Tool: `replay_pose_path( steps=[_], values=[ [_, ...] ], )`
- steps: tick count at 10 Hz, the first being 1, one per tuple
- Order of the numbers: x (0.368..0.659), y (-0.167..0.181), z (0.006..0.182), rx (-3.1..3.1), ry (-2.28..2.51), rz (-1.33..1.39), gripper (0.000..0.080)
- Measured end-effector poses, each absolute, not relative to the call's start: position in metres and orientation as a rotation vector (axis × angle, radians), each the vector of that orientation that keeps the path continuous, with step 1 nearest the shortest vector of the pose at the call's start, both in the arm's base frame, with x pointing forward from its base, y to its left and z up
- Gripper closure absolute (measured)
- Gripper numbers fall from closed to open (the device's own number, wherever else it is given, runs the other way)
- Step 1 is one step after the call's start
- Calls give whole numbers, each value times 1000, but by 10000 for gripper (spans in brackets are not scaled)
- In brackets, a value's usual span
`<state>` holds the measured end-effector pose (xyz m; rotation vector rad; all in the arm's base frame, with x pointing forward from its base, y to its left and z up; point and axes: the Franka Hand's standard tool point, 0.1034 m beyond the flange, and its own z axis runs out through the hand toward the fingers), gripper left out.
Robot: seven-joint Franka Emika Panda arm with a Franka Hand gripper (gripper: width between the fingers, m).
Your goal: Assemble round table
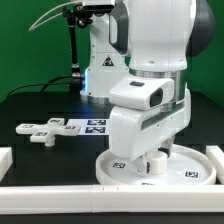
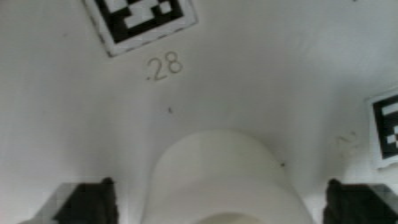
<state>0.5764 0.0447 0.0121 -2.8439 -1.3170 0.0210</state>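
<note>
The large rimmed round disc (image 1: 196, 172) lies flat at the front of the table, and in the wrist view its white face (image 2: 249, 70) shows square tags and the number 28. The short cylindrical leg (image 1: 156, 160) stands upright on the disc's middle and also shows in the wrist view (image 2: 222, 170). My gripper (image 1: 155, 157) reaches straight down over the leg. In the wrist view my gripper (image 2: 222, 203) is open, its black fingers (image 2: 82, 203) on either side of the leg with a gap on each side. The cross-shaped base piece (image 1: 42, 131) lies to the exterior view's left.
The marker board (image 1: 88, 125) lies on the black table behind the disc. White border rails run along the front (image 1: 60, 194), the exterior view's left (image 1: 5, 155) and its right (image 1: 216, 152). The robot's base (image 1: 100, 70) stands at the back.
</note>
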Motion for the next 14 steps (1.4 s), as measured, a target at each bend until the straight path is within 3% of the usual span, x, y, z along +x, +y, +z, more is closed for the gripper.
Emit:
replay_pose_path(
  steps=[5,8,11,14],
  values=[
    [544,55,55,-2952,-1110,19,151],
    [509,61,54,-2970,-1052,14,151],
    [511,61,54,-2987,-990,15,151],
    [494,54,44,-3073,-366,53,151]
  ],
)
